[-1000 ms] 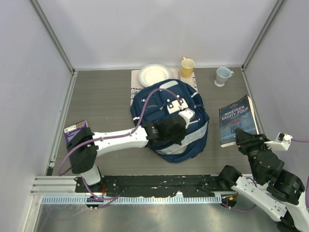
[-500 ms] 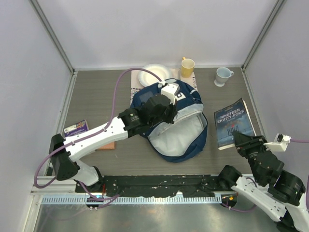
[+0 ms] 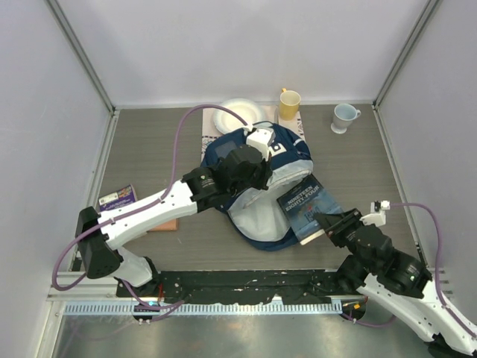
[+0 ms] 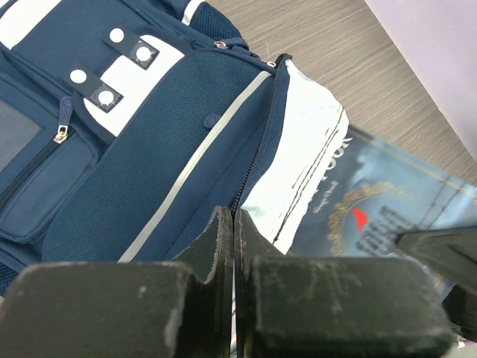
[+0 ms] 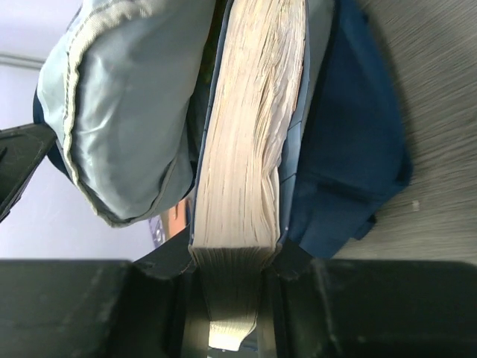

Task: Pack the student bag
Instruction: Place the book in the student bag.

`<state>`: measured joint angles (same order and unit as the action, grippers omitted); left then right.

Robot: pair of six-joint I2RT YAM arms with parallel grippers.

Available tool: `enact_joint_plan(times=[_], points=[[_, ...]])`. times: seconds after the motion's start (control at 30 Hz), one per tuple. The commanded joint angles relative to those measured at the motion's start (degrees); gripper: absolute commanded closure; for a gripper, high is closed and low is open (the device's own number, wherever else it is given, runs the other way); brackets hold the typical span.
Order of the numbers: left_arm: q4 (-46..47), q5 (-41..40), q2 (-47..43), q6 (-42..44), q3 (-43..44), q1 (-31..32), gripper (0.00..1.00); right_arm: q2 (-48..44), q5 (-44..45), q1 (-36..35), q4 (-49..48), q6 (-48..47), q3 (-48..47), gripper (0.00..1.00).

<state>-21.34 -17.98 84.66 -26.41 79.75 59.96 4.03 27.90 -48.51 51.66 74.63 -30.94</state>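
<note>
1. The left gripper was clenched on the zip rim of the student bag. The navy front panel lay just ahead of its fingers, and the pale grey lining was exposed beside them.
2. The right gripper grasped a blue-covered paperback across its page block. The book's far end reached over the bag's open mouth, directly ahead of the jaws.
3. The bag appeared soft and limp. Its mouth would likely sag shut unless the rim was held up, and the smooth lining looked slippery enough to let a book slide in.
4. The stitched zip edge, above the opening and under the left fingers, seemed the firmest hold. The mesh panel farther ahead would probably bunch.
5. The paperback looked light and fairly stiff, and the clamp near its end left the rest free to enter.
</note>
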Motion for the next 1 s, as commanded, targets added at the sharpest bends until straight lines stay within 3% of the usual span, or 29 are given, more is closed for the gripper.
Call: enact_joint_plan(times=[0.0, 0.1, 0.33, 0.47, 0.8, 0.87, 0.97], points=[[5.7, -3.6, -4.2, -0.8, 2.4, -1.0, 1.00, 0.6, -5.1, -0.1, -21.6, 6.0, 3.5, 0.99], [5.8, -3.0, -4.2, -0.9, 2.4, -1.0, 1.00, 0.8, -6.5, -0.1, -30.8, 6.6, 7.2, 0.99], [6.1, -1.9, -4.7, -1.1, 2.3, -1.0, 1.00, 3.6, -5.8, -0.1, -37.8, 8.3, 11.6, 0.99], [6.2, -1.5, -4.9, -0.9, 2.4, -1.0, 1.00, 6.0, -6.8, -0.1, -49.7, 11.2, 17.4, 0.99], [6.6, -0.4, -5.5, -1.3, 2.3, -1.0, 1.00, 24.7, -1.9, 0.1, -73.1, 9.7, 21.2, 0.99], [6.4, -0.3, -5.7, -1.4, 2.1, -1.0, 1.00, 28.0, -1.8, 0.5, -81.3, 8.7, 22.4, 0.99], [6.6, -0.2, -5.9, -1.4, 1.8, -1.0, 1.00, 33.2, -2.0, 1.7, -84.6, 10.1, 22.1, 0.99]])
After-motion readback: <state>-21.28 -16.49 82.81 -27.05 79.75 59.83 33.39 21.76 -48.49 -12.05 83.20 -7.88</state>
